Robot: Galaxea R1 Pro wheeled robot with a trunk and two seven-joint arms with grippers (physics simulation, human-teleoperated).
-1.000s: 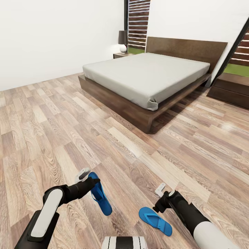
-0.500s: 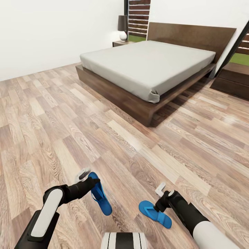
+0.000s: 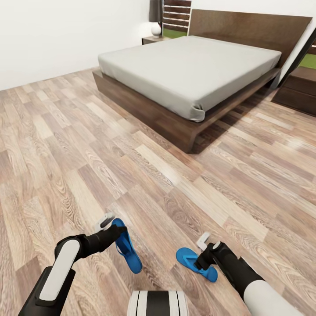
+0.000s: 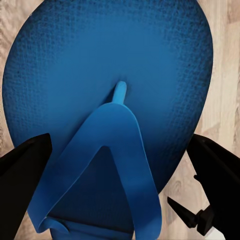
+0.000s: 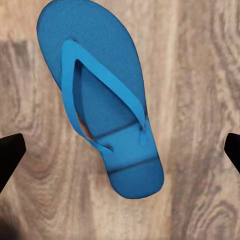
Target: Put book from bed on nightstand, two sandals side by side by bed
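Item: my left tool (image 3: pixel 115 229) grips one blue sandal (image 3: pixel 126 246) for carrying to the bed (image 3: pixel 188 74); right tool (image 3: pixel 204 251), fingers wide, hovers over its mate (image 5: pixel 102 95) on the floor (image 3: pixel 66 145).

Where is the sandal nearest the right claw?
In the head view, that sandal lies flat on the wood floor just below the right claw, well short of the bed.
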